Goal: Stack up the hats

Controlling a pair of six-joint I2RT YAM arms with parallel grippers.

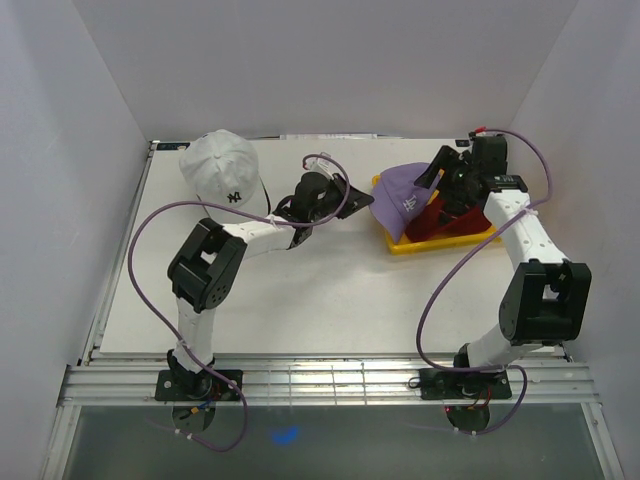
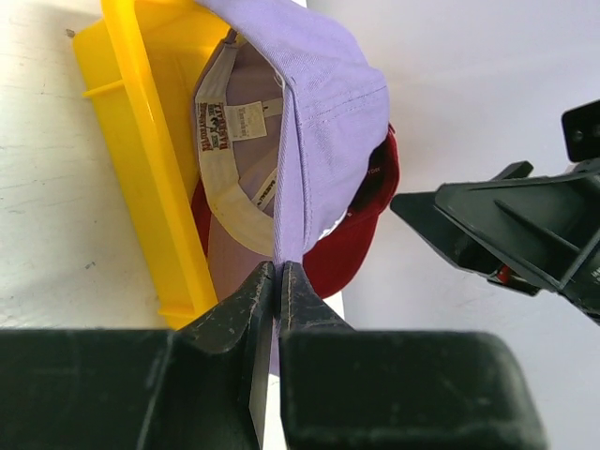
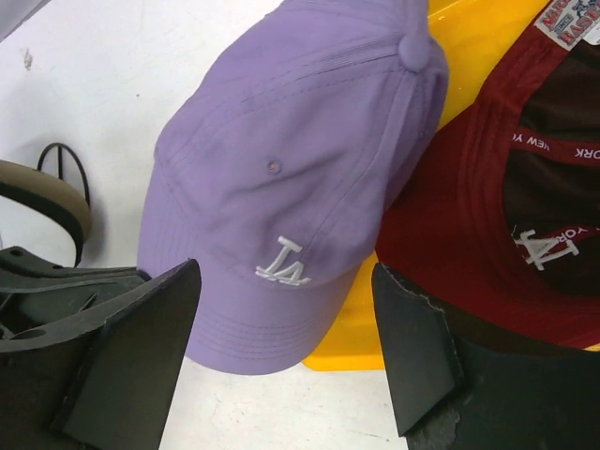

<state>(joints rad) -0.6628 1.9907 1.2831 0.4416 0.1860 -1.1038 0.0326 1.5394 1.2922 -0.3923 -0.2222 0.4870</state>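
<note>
Closest to the lens in the left wrist view, the left arm's fingers point(image 2: 258, 300) are pressing almost together with only a thin edge of lilac cloth between them: they are pinching the purple cap point(image 2: 328, 122) at its rim. That cap is showing a cream sweatband and sewn labels from below and a white embroidered logo on its front panel from above. It is leaning over the left wall of the yellow tray point(image 2: 141, 169), at the far right of the surface point(image 1: 300, 300), with its crown partly covering the red cap point(image 3: 506, 206). The red cap is lying upside down inside the tray, showing its dark lining and lettered seam tape.

The right arm's fingers point(image 3: 173, 309) are standing wide apart and gripping nothing. They are hovering over the two caps, one finger on the purple cap's side and the other above the red cap.

Well apart from these, the white cap point(image 1: 220, 165) with a dark logo is sitting at the far left of the surface.
</note>
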